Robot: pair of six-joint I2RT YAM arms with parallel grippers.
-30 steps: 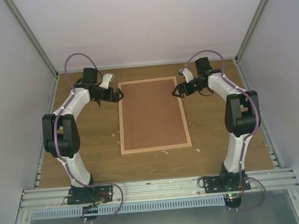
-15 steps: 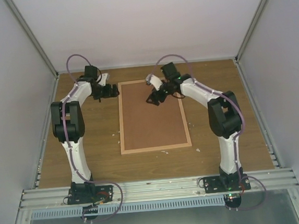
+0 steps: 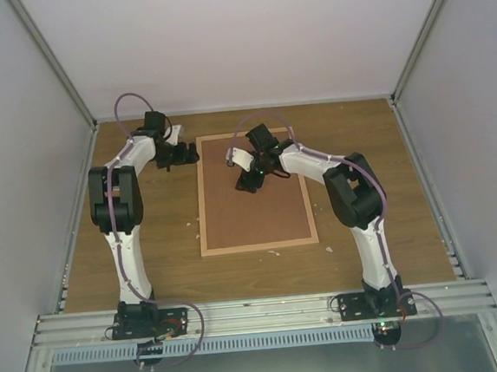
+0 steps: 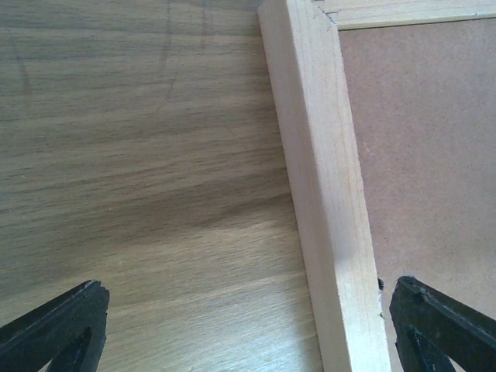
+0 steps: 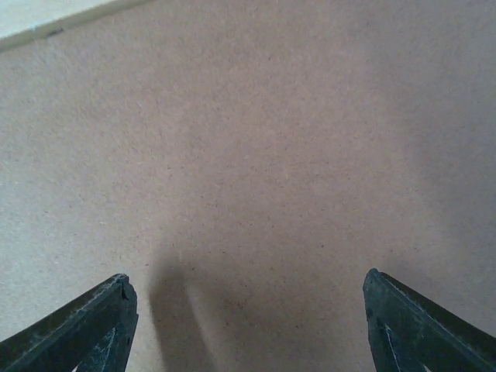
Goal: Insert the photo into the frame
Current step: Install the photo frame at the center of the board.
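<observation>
The frame (image 3: 202, 209), thin light wood rails, lies flat mid-table with a plain brown backing board (image 3: 260, 215) filling it. The photo is hidden or out of view. My left gripper (image 3: 193, 152) is open at the frame's far-left corner. In the left wrist view the left rail (image 4: 325, 194) runs between the wide-apart fingers of this gripper (image 4: 248, 333), nearer the right one (image 4: 442, 325). My right gripper (image 3: 244, 186) hangs open over the far half of the board. The right wrist view shows the gripper (image 5: 248, 325) with only brown board (image 5: 248, 155) between its fingers and a strip of rail (image 5: 46, 22) at top left.
Small white scraps (image 3: 330, 249) lie on the wooden table near the frame's near edge and right side. Grey enclosure walls stand on three sides. A metal rail (image 3: 259, 311) carrying the arm bases runs along the near edge.
My right arm swung left from the frame's far-right edge to over the backing board, and its jaws narrowed slightly. My left gripper shifted a little toward the far-left corner.
</observation>
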